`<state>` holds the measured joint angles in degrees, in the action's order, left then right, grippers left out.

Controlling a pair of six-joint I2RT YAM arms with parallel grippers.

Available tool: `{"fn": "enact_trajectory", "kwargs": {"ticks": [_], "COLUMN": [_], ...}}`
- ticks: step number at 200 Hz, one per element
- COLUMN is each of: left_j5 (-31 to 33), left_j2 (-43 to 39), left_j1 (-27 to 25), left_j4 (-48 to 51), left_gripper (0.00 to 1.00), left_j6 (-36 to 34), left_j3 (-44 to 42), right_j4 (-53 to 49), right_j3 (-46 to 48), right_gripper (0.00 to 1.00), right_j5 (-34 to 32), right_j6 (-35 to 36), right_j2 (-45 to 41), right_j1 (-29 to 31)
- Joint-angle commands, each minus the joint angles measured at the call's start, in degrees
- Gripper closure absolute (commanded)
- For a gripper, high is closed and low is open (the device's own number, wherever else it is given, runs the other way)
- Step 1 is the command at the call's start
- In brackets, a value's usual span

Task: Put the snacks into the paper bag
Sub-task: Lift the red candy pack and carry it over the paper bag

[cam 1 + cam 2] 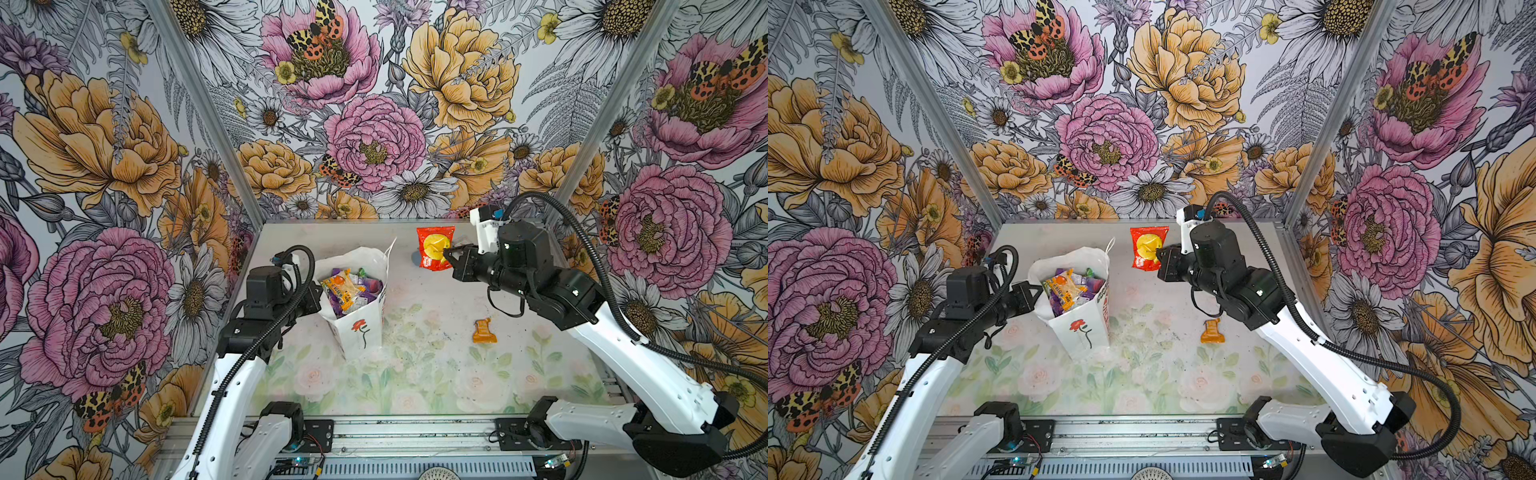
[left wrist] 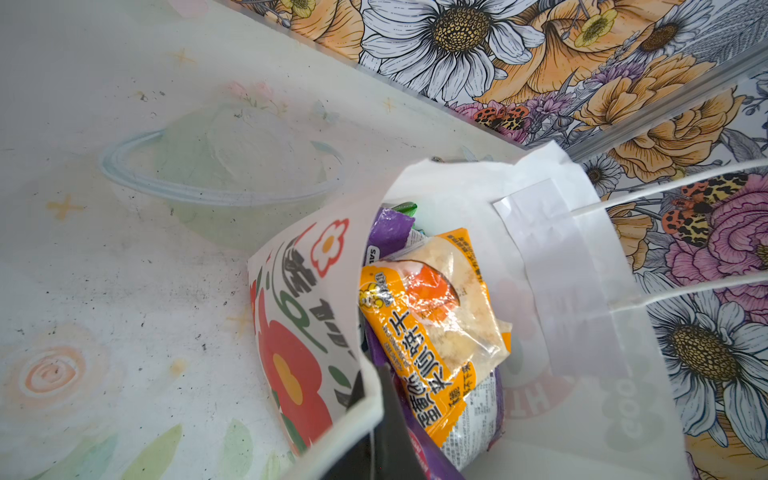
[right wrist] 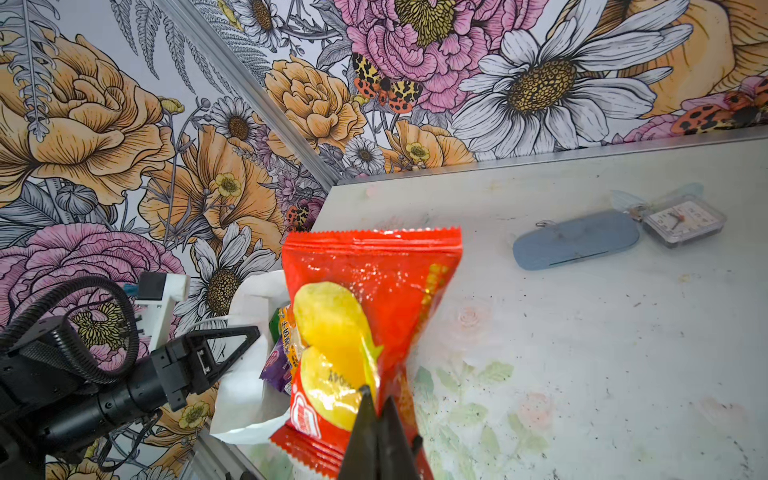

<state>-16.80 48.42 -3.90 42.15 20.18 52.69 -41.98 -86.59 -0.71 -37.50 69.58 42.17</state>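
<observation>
L hand (image 1: 1036,293) pinched shut on bag (image 1: 1084,345) rim to hold mouth open; R hand (image 3: 377,399) clamps red pack (image 3: 374,257) aloft, prob. bag-bound.

A grey-blue oblong case (image 3: 575,239) lies flat on the table (image 3: 582,353), whose pale surface carries faded printed roses and leaves and many dark specks. At one end of the case sits a small square clock (image 3: 681,220) in a clear housing with a white dial (whether the two are joined or merely touching is too small to tell). Past the case, the table's metal edge (image 3: 540,160) meets walls (image 3: 540,83) papered with large drawn flowers, pink, orange and white, with spotted moths among them.
</observation>
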Motion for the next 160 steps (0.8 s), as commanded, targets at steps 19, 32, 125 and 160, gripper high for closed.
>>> {"fn": "enact_trajectory", "kwargs": {"ticks": [19,32,125,160], "left_j5": [-0.07,-0.03,-0.14,-0.16], "left_j2": [-1.66,-1.67,-1.84,-2.11], "left_j1": [0.12,0.17,0.3,0.27], "left_j4": [-5.54,-5.59,-5.54,-5.59], "left_gripper": [0.97,0.97,0.97,0.97], "left_j6": [-0.58,-0.59,-0.59,-0.57], "left_j3": [0.85,0.84,0.86,0.84], "right_j4": [-0.64,-0.74,-1.71,-2.4], "right_j3": [-6.98,-8.6,-18.54,-23.16], "right_gripper": [1.0,1.0,1.0,1.0], "right_j5": [-3.07,-3.4,-6.11,-5.97], "right_j6": [2.52,3.03,4.16,4.17], "right_j2": [2.86,4.23,15.65,21.67], "right_j1": [4.75,6.11,14.57,16.35]}}
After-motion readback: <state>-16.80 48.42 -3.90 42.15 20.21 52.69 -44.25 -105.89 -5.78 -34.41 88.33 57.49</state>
